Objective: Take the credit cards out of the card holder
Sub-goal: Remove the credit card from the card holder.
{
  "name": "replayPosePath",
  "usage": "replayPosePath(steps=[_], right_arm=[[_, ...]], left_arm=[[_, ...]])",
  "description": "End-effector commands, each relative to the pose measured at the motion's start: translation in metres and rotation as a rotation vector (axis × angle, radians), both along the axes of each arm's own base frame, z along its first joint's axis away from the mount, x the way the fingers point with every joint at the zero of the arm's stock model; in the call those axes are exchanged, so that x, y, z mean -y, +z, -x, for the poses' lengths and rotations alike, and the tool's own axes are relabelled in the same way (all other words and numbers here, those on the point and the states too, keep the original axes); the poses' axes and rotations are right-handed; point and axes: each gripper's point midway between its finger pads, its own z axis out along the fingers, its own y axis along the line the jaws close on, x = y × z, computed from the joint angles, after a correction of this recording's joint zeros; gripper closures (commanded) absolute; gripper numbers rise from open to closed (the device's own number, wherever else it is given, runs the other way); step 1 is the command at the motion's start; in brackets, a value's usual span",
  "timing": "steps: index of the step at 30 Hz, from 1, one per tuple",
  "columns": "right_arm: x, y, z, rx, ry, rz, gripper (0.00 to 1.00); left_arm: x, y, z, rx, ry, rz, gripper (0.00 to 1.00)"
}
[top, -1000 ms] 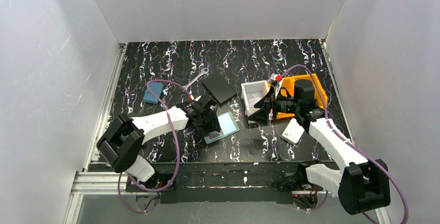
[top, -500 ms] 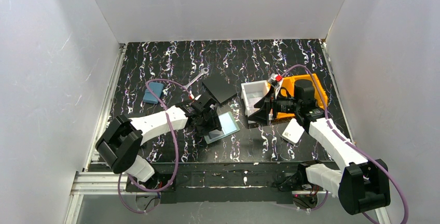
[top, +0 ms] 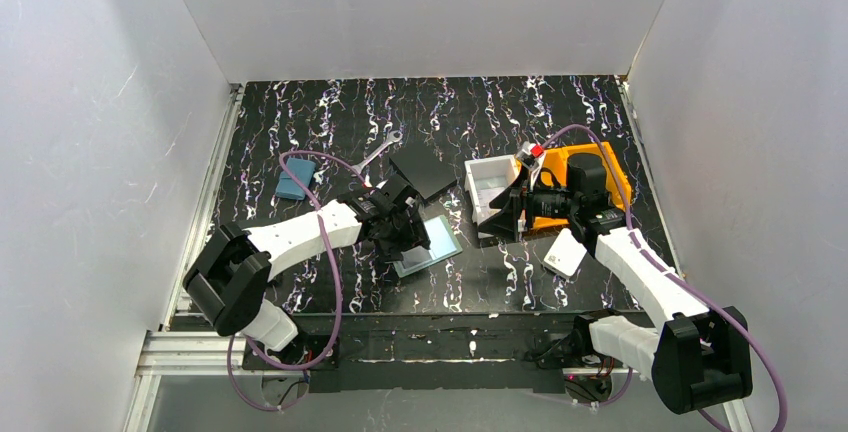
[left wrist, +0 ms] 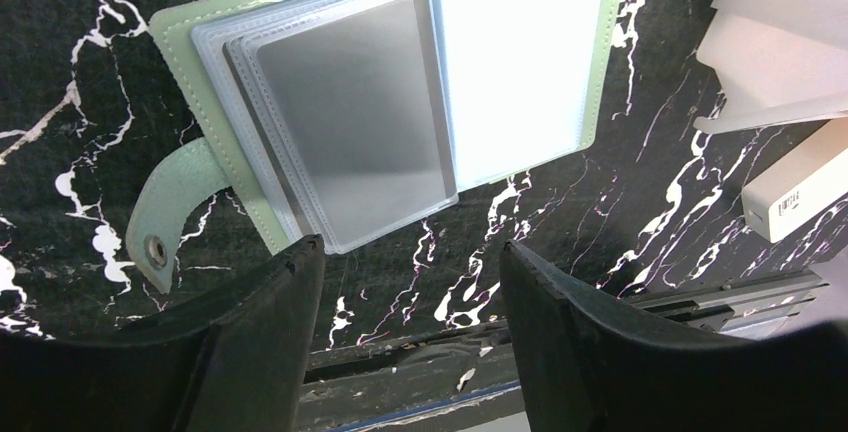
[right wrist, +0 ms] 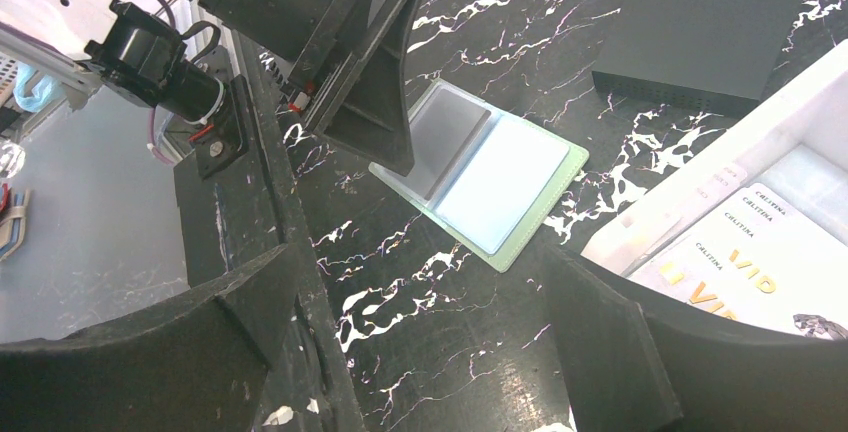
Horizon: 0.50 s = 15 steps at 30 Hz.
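**Blue pouch** [top: 293, 180]: well to the left of the card holder, not involved.

**Left pincer** [left wrist: 410, 252]: poised above the left half of the card holder [left wrist: 520, 62]. Its jaws are moderately apart with nothing between them.

**Card holder:** open and flat on the table [top: 330, 112]. Clear sleeves are fanned on its left half, and the snap strap [left wrist: 165, 217] is splayed out to its left.

**Credit cards** [left wrist: 350, 117]: one grey-looking card sits in the top sleeve. The right half reads pale. Whether that is a card or a bare panel cannot be told.

**Black square plate** [top: 423, 170]: just behind the card holder.

**White box** [top: 490, 184]: behind and to the right of the card holder.

**Right pincer** [right wrist: 420, 262]: right of the card holder, jaws at full spread and empty.

**Orange bin** [top: 615, 177]: well to the right of the card holder.

**Assessment:** the step in hand appears to be drawing the grey card from its sleeve.
- Set one finger on the card's exposed edge.
- Slide the card out along the sleeve's open side rather than lifting it.
- The holder looks light and is likely to drag along with the card, so the right pincer should pin the holder's right half first.

**Surface:** a glossy black table with white veins.

**Enclosure:** plain white walls to the left of, behind and to the right of the card holder, and a metal rail in front of it.
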Motion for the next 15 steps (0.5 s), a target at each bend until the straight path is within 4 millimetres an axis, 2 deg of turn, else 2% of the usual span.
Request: replayPosePath(steps=[1, 7, 15], right_arm=[[-0.001, 0.002, -0.002, 0.034, 0.009, -0.005, 0.02], [-0.001, 0.002, -0.003, 0.035, 0.009, -0.005, 0.02], [-0.001, 0.001, -0.002, 0.033, 0.009, -0.004, 0.02]], left_arm=[[-0.003, 0.010, 0.002, -0.011, 0.021, -0.002, 0.36], [0.001, 0.008, -0.001, -0.001, 0.013, 0.014, 0.36], [-0.002, -0.008, -0.005, -0.039, 0.061, -0.035, 0.39]])
